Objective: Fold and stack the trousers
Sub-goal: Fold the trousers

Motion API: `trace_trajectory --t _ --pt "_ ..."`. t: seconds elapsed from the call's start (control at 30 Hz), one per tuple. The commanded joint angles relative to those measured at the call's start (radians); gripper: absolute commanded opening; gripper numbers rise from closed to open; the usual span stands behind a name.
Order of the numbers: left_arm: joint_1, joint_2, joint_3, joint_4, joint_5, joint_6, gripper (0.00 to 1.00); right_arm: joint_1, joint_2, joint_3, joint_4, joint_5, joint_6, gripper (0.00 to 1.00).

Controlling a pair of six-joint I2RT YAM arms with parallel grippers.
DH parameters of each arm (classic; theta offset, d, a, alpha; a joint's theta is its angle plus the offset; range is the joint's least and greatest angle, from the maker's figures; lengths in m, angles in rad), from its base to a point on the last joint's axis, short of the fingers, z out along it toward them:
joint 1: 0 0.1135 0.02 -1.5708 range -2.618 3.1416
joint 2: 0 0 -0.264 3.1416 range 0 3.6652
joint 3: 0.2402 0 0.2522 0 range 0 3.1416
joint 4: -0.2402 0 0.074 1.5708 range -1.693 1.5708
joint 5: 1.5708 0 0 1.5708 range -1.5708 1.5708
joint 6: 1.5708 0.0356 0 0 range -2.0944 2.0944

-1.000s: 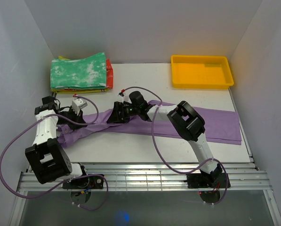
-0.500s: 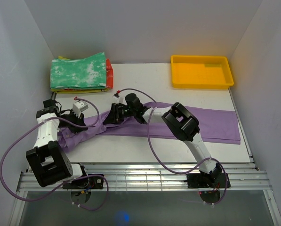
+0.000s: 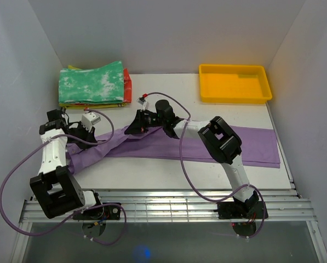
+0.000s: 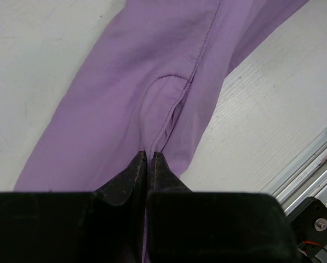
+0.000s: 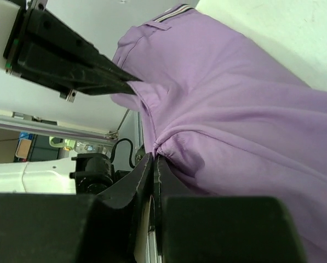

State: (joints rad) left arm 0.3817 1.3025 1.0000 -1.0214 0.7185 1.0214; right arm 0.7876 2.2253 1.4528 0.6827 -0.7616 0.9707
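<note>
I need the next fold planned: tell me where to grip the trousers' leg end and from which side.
Probably the hem edge of the trousers, at the right end, coming in low from the right. The legs lie flat and straight there, with the edge facing that way; the left gripper and right gripper pinch the waist end.

- The left arm (image 3: 52,156) rose from its base at the near left edge, bent at the elbow and turned rightward, its wrist low over the surface (image 3: 152,167).
- The left gripper (image 4: 148,158) had its fingers (image 4: 125,181) pressed together, pinching a fold of the trousers (image 4: 125,109).
- The right arm (image 3: 229,156) reached away from its base and leftward, forearm stretched toward the left arm.
- The right gripper (image 5: 154,158) had its fingers (image 5: 137,181) closed on a ridge of the same cloth, tips pointing left, near the left gripper.
</note>
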Motion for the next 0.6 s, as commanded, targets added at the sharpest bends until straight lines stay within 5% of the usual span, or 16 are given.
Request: trace_trajectory --t 0.0,0.07,0.13,0.2,0.27,0.3,0.43,0.57 --pt "0.017 0.014 0.068 -0.034 -0.031 0.000 0.00 -0.021 -0.062 -0.022 0.162 -0.030 0.016 0.10" --pt "0.020 0.030 0.091 -0.046 -0.030 -0.003 0.00 -0.033 -0.062 -0.009 0.207 -0.033 0.002 0.12" --pt "0.023 0.037 0.103 -0.054 -0.022 -0.003 0.00 -0.040 -0.062 0.023 0.193 -0.028 -0.056 0.26" --pt "0.023 0.046 0.118 -0.052 -0.014 -0.010 0.00 -0.048 -0.046 0.090 0.109 -0.041 -0.142 0.75" --pt "0.023 0.079 0.155 -0.054 -0.014 -0.038 0.00 -0.074 -0.041 0.107 0.025 -0.053 -0.173 0.99" --pt "0.025 0.093 0.170 -0.055 -0.011 -0.049 0.00 -0.106 -0.058 0.094 0.006 -0.050 -0.216 0.92" --pt "0.023 0.168 0.273 -0.055 0.009 -0.110 0.00 -0.210 -0.142 0.084 -0.228 -0.048 -0.402 0.93" --pt "0.023 0.253 0.396 -0.060 0.019 -0.145 0.00 -0.287 -0.289 0.074 -0.642 -0.062 -0.888 0.99"
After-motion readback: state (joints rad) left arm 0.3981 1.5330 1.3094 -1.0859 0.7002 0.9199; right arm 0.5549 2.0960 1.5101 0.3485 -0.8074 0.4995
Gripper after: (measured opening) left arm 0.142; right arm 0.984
